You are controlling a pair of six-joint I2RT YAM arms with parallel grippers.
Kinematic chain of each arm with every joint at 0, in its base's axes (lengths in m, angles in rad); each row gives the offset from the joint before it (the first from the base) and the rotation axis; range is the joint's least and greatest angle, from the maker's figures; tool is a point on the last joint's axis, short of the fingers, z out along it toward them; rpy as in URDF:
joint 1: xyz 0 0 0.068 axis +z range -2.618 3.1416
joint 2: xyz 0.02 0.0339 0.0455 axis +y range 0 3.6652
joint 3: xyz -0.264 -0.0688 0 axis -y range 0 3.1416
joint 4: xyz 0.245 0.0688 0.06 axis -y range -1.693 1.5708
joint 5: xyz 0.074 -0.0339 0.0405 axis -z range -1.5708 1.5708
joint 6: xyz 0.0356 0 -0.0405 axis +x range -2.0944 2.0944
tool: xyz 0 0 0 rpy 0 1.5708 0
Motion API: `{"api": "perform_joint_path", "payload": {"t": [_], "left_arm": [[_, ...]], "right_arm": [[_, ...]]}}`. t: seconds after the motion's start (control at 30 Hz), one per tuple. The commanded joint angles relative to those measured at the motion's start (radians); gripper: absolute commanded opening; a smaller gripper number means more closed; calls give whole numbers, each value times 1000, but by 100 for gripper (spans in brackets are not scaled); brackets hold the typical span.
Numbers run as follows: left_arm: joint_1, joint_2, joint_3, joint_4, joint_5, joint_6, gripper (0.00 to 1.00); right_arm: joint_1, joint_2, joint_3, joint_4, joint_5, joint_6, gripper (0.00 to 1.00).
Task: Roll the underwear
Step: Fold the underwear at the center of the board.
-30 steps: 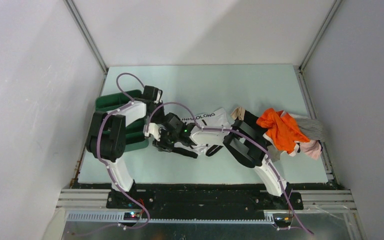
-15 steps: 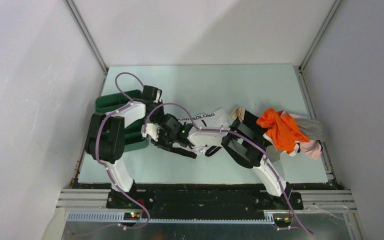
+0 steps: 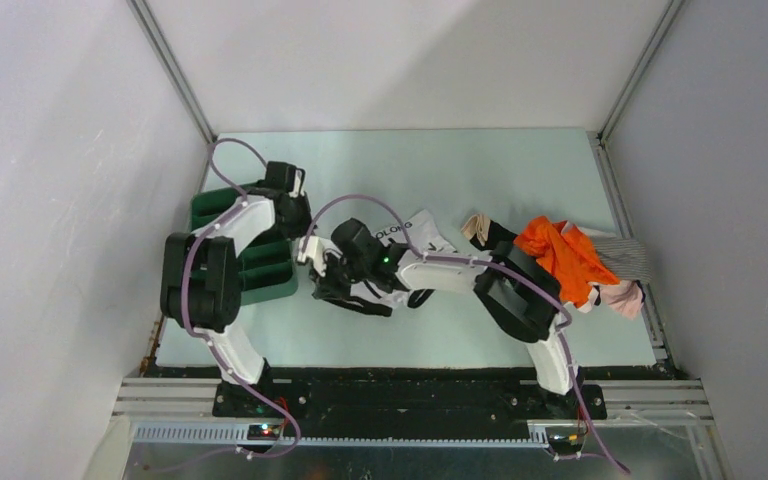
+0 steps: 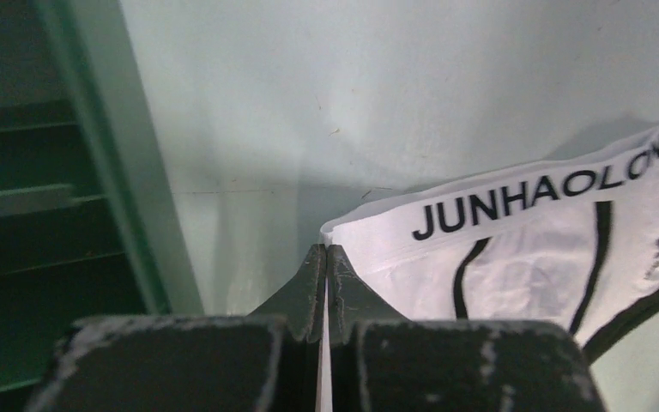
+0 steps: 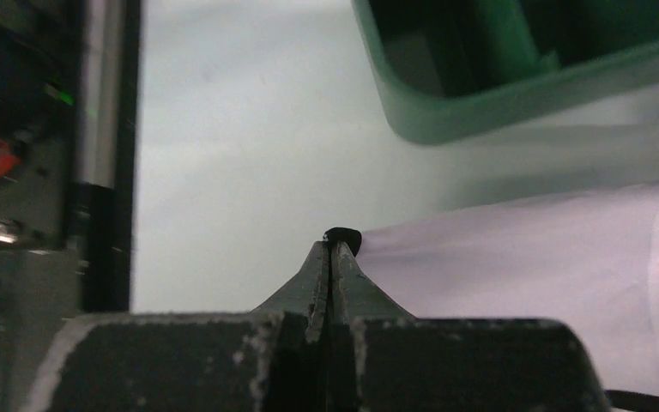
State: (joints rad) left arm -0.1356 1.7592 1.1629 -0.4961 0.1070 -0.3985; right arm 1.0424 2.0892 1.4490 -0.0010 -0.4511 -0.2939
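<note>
We are pinching the white, black-trimmed underwear [image 4: 515, 275] by its JUNHAOLONG waistband in our left gripper [image 4: 327, 257]. Our right gripper [image 5: 332, 249] is clamping its edge.

White underwear [image 4: 523, 266] with black piping and a waistband printed JUNHAOLONG in black lies partly bunched on the left-middle part of the table [image 3: 480, 170], with the waistband edge toward the far side.

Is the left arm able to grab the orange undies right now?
Probably not: the left tool is shut on the white underwear, and the right arm stretches across between it and the orange undies.
</note>
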Motion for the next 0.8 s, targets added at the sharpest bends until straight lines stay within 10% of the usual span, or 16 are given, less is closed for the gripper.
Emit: {"api": "perform_joint_path", "payload": {"t": [0.0,0.77], "left_arm": [[12,-95,92,-68,-10,34,0],[-143,169,537,-113,34,58,0]], "right_arm": [[-34,-139,-19,120,-161,136,0],[-307,-397,-298,104,-179,415,0]]}}
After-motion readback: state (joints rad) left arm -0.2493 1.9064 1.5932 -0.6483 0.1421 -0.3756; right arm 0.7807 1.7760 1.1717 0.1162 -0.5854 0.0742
